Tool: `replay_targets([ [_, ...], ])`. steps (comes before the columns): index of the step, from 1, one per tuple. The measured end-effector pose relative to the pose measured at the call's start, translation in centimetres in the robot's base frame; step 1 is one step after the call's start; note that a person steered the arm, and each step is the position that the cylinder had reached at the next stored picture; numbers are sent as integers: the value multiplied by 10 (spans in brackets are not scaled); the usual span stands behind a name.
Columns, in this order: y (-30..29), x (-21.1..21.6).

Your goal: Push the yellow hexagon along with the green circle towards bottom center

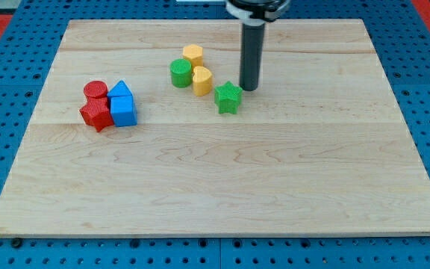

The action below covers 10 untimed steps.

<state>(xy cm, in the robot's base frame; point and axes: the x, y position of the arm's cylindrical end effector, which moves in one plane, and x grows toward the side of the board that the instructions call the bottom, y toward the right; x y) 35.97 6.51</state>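
The yellow hexagon sits in the upper middle of the frame, with the green circle touching or just beside it at its lower left, and a second yellow block, rounded on one side with a shape I cannot name for certain, pressed against both from the lower right. My tip rests on the surface to the right of this cluster, just above and beside the green star, and apart from the hexagon and circle. There is no hand on this arm, only the rod, so nothing is open, closed or clamped. Both task blocks look like small, light, rigid printed pieces that should slide easily on smooth wood; being short and flat-bottomed they are unlikely to tip, but the circle's round wall may roll off a push that is not centred, and the hexagon may turn if struck on a corner. Contact would best come from the top side of the pair, driving toward the bottom centre. Far off at the left lie a red cylinder, a red star, a blue triangle and a blue cube. No containers are present.
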Motion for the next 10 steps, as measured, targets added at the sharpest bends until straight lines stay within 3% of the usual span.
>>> replay_targets([
  [1,6,-39],
  [4,-117,-90],
  [9,-143,-35],
  [10,-189,-35],
])
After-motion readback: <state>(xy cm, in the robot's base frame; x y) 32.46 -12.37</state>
